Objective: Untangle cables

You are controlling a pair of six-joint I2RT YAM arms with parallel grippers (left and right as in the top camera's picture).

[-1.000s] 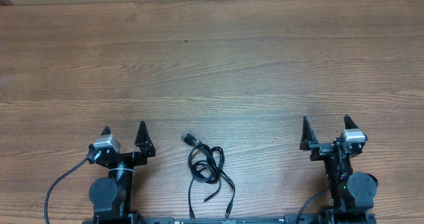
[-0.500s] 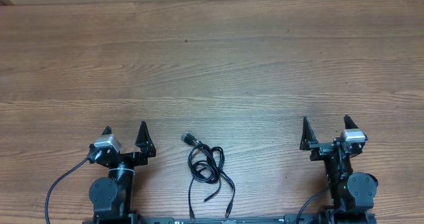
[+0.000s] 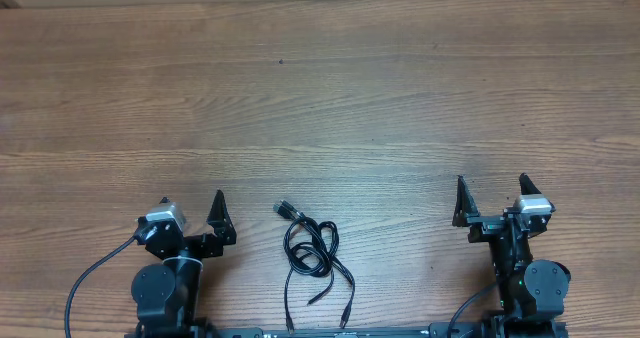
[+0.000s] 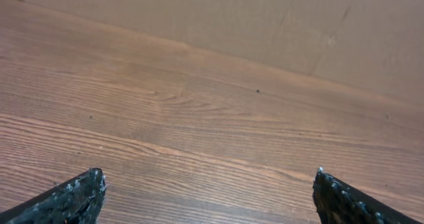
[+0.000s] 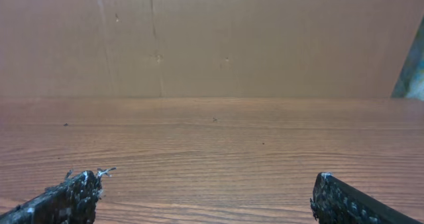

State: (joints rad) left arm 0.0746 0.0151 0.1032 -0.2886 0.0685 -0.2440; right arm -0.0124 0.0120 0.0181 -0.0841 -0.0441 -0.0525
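At the near edge of the surface (image 3: 400, 108), between the two arm bases, the cables (image 3: 310, 250) lie in one bundle. Three thin tails with plug ends (image 3: 345, 311) run out of the bundle toward the near edge. Farther in, the wires form overlapping loops that cross one another. At the far tip of the bundle sits the chunkier connector (image 3: 283, 209). No wire lies separate from the others, so the task is judged to be at its start: no untangling is done, and every loop is left to be drawn apart.

The left end effector (image 3: 190, 200) stands to the left of the cables, near but apart from them, released and holding nothing. The right end effector (image 3: 491, 183) stands well apart to the right of the cables, likewise spread wide and empty. Neither wrist view shows the cables, only bare wood grain. Beyond the cables the surface runs to a plain brown wall (image 5: 265, 38).
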